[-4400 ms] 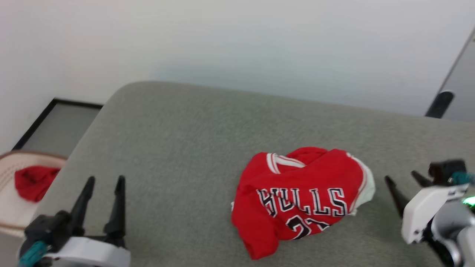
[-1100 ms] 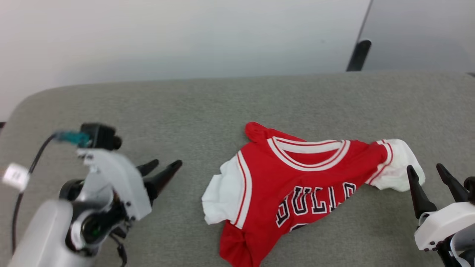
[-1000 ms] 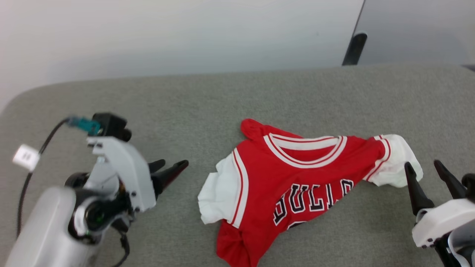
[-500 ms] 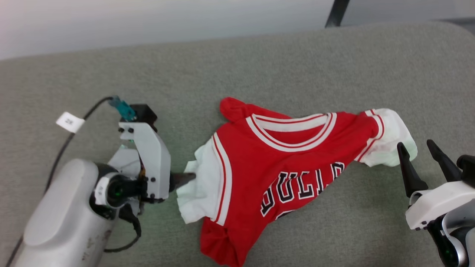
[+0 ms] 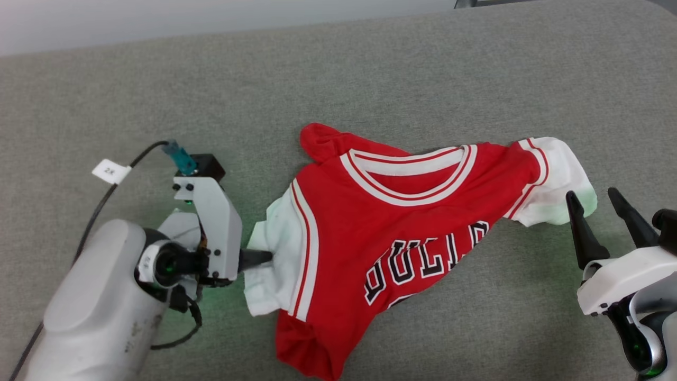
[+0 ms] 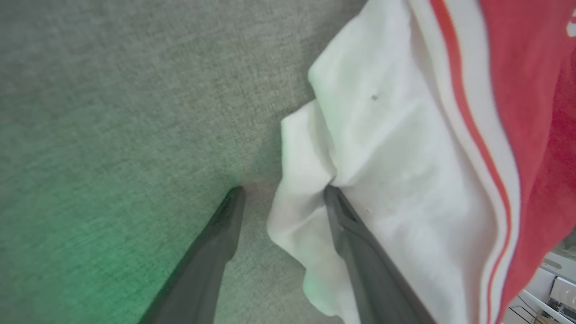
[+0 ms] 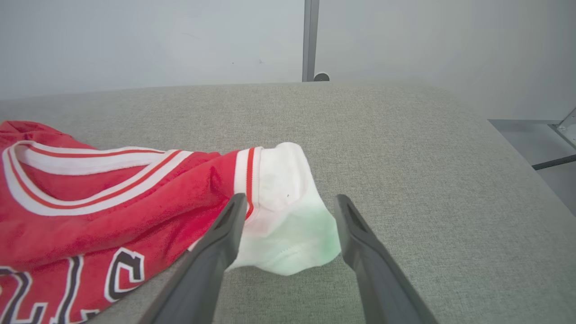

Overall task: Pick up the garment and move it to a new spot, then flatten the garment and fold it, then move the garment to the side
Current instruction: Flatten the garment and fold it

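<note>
**Inspector:** Shirt location? Grippers?

**Operator:** The shirt (image 5: 402, 233) lies rumpled at centre frame on the grey cushion (image 5: 158, 79). My left gripper (image 6: 282, 194) is spread astride one white sleeve (image 6: 382, 135). My right gripper (image 7: 290, 198), also spread, frames the other sleeve (image 7: 288, 216). I judge both are placed to pull the shirt flat.

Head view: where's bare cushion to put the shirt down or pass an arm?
Free: the wide strip of cushion between the shirt and the far edge; the near patch between its hem and the right arm. Crowded: mid-row, left jaws straddling one white sleeve's edge, right jaws open by the other.
</note>
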